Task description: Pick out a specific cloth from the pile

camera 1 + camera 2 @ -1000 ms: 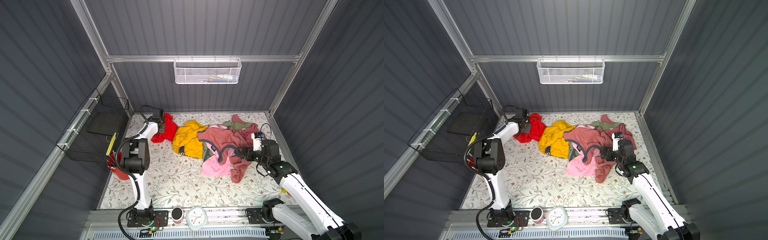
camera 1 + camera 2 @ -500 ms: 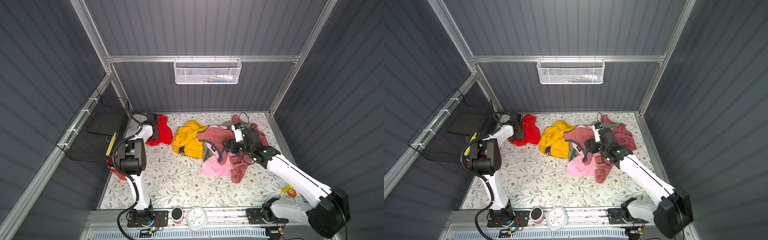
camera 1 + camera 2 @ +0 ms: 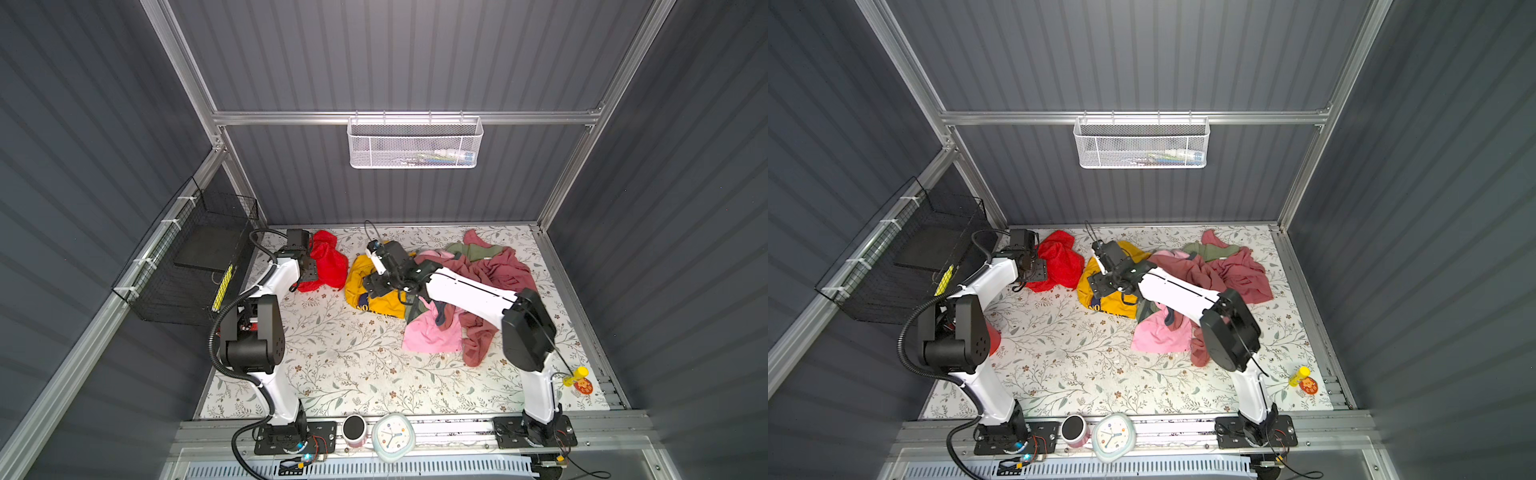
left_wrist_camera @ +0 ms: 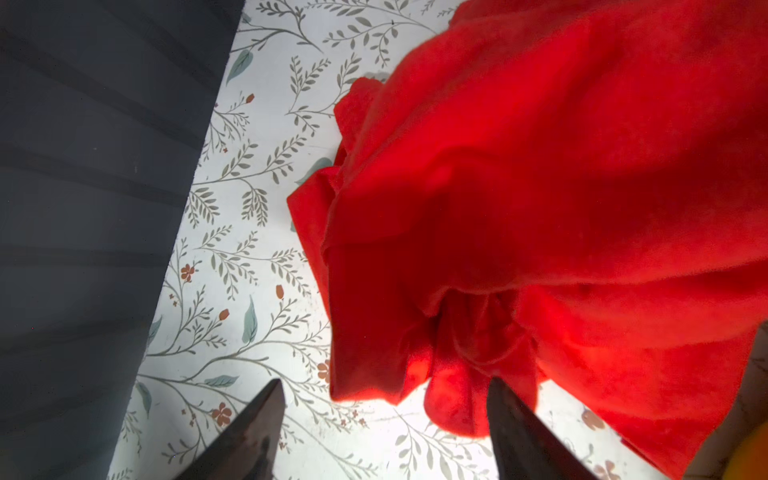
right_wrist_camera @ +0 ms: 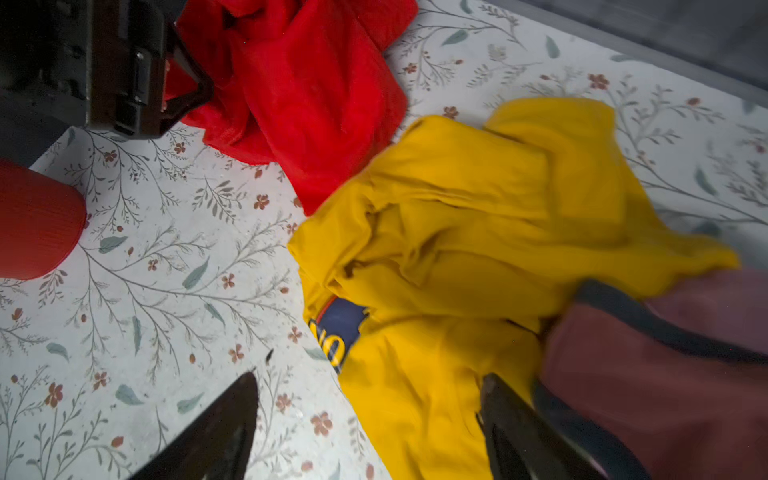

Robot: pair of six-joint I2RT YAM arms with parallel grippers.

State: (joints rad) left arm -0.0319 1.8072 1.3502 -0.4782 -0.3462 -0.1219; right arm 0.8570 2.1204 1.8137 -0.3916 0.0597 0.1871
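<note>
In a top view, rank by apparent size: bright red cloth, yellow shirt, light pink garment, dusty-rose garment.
1. Dusty-rose crumpled garment, partly hidden.
2. Yellow shirt with navy lettering.
3. Bright red thin cloth and light pink garment: look alike, unranked.

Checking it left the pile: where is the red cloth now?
In a top view the red cloth lies back left on the table, beside the left gripper, left of the yellow shirt.

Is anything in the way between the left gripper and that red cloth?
Nothing visible. The left gripper has its jaws open, with the red cloth bunched right in front of them on the flowered table. The yellow shirt lies beyond the cloth, not between.
</note>
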